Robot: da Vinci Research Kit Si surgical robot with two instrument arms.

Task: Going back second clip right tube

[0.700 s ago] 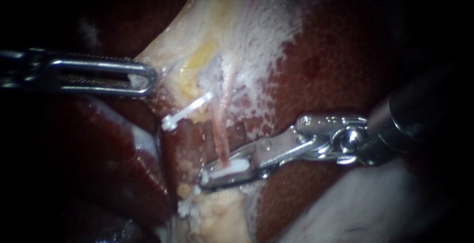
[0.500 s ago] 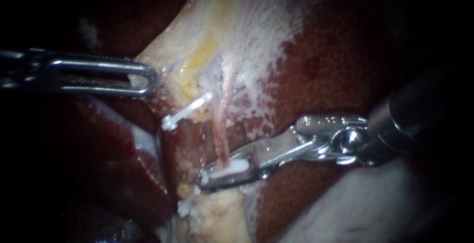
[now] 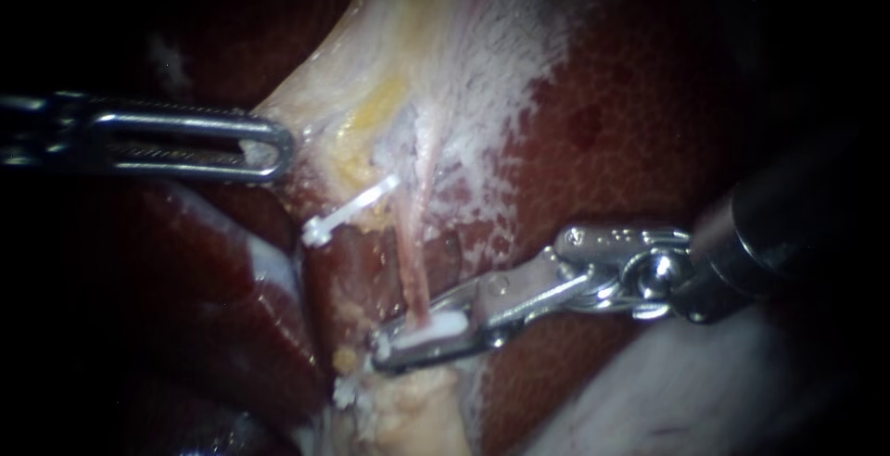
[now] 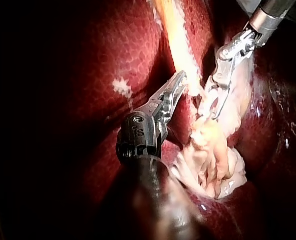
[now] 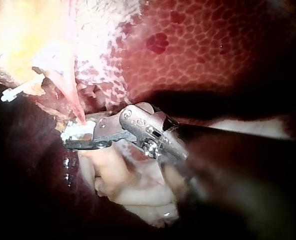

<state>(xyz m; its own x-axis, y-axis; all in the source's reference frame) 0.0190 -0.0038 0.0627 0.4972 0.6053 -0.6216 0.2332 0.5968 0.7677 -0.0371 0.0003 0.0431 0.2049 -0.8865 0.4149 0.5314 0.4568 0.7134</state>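
The right end effector (image 3: 382, 350) comes in from the right and pinches a white clip (image 3: 438, 328) between its two jaws. The clip sits at the near end of a thin pink tube (image 3: 414, 252), in the middle of the scene. The left end effector (image 3: 269, 148) pinches pale tissue (image 3: 311, 104) on the left. The other clip (image 3: 350, 208) lies just left of the tube, farther away. Dark red liver (image 3: 630, 122) lies all around.
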